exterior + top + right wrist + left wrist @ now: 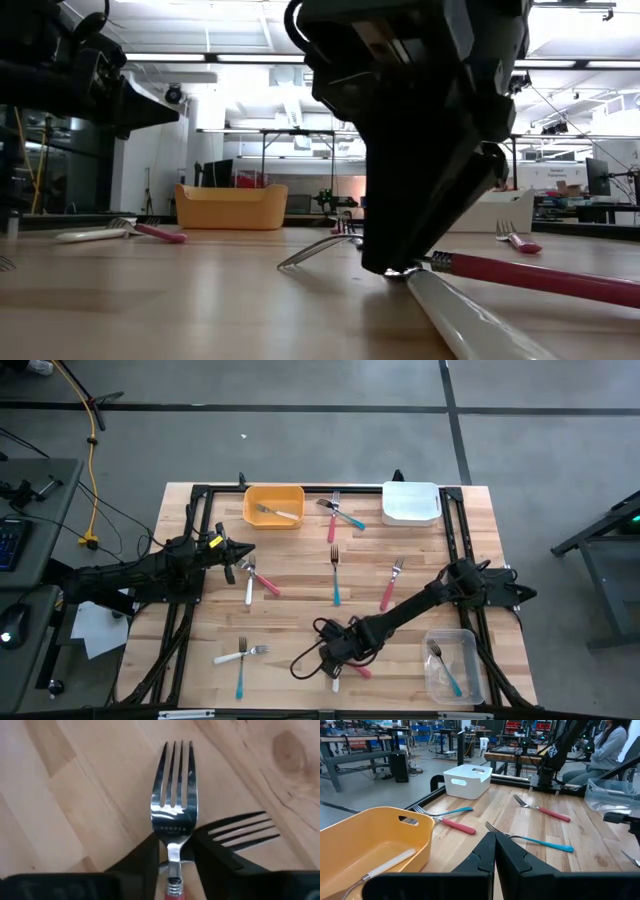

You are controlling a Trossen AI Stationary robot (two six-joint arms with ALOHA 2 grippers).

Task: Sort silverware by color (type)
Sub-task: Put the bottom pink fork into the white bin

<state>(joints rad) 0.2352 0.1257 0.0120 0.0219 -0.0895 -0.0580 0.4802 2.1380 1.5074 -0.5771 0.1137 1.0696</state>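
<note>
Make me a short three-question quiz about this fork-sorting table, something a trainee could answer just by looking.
1. True or false: the yellow bin holds a white-handled fork.
2. Which bin has a teal fork inside: A yellow, B white, C clear?
3. What is the right tool straddling?

Key:
1. True.
2. C, the clear bin; the white bin looks empty.
3. The neck of a red-pink fork, which crosses a white-handled one near the table's front edge. The left tool waits shut by the yellow bin.
</note>
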